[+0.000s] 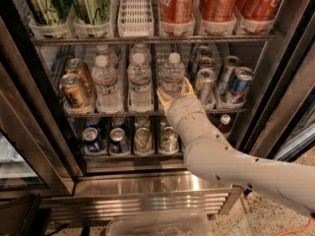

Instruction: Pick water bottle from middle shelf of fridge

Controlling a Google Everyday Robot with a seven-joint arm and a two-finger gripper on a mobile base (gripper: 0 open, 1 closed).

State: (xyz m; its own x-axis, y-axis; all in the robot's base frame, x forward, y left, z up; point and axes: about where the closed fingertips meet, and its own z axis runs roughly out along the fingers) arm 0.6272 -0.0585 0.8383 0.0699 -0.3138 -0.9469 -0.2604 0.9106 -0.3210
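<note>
Fridge [147,181]: door open, three wire shelves in view.
Middle shelf [98,114]: bronze cans [74,90] at left, three lanes of bottles in the centre, silver and blue cans [238,82] at right.
Bottle [173,75]: upright at the front of the right-hand bottle lane, white cap on.
Gripper [174,93]: at the base of that bottle, reaching in from the front.
Gripper state: cannot tell whether it clamps the bottle.
Arm [221,161]: white, comes in from lower right, crossing the bottom shelf.

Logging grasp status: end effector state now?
End effector: at the right-hand water bottle on the middle shelf; open or closed cannot be told.
</note>
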